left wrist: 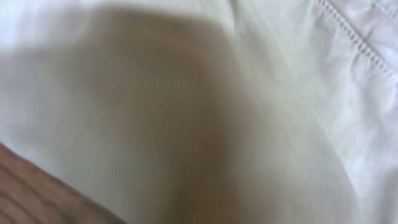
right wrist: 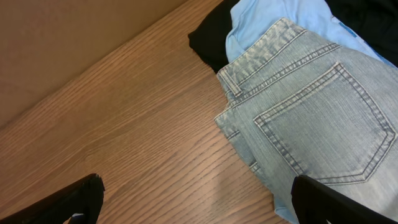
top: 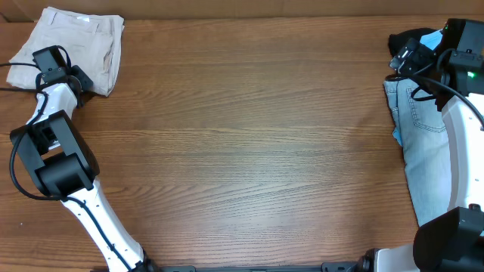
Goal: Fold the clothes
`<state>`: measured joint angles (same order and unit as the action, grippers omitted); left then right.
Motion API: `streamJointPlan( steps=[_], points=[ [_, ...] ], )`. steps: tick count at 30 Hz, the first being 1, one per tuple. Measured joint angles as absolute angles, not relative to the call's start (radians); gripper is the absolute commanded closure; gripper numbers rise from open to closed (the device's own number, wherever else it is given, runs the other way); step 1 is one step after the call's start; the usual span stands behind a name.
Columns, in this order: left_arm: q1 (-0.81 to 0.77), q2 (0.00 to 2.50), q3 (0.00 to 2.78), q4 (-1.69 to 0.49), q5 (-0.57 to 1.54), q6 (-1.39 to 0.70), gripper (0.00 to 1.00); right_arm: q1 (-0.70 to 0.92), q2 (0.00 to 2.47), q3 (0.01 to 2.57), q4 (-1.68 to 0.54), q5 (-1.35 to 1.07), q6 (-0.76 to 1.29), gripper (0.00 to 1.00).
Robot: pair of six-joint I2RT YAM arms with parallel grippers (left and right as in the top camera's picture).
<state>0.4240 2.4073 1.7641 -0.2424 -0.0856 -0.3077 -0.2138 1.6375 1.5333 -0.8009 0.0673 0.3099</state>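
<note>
Finds pale beige cotton shorts (top: 76, 41) folded at the far left corner of the brown wooden table (top: 249, 151). Has left gripper (top: 82, 80) closed at their near edge; cannot tell whether cloth is pinched. Has right gripper (right wrist: 199, 205) spread wide, empty, over light-blue denim shorts (right wrist: 311, 124) at the right edge, beside sky-blue garment (right wrist: 261, 25) and black garment (right wrist: 208, 37).

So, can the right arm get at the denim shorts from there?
Probably yes: its open tool hangs just above the denim shorts, with nothing lying over their pocket side.

The middle of the worktop (top: 242, 151) is lying open; beige shorts (top: 83, 41) are filling its far-left corner, and denim shorts (top: 420, 143) are crowding the right edge.
</note>
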Motion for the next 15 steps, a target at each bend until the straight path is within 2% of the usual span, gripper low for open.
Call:
streamJointPlan(
  steps=[7, 15],
  points=[
    [0.404, 2.41, 1.766, -0.238, -0.065, -0.34, 0.94, -0.214, 1.637, 1.533, -0.801, 0.067, 0.31, 0.0],
    [0.373, 2.414, 1.782, -0.257, -0.061, -0.338, 0.77, -0.214, 1.637, 1.533, -0.801, 0.067, 0.31, 0.0]
  ],
)
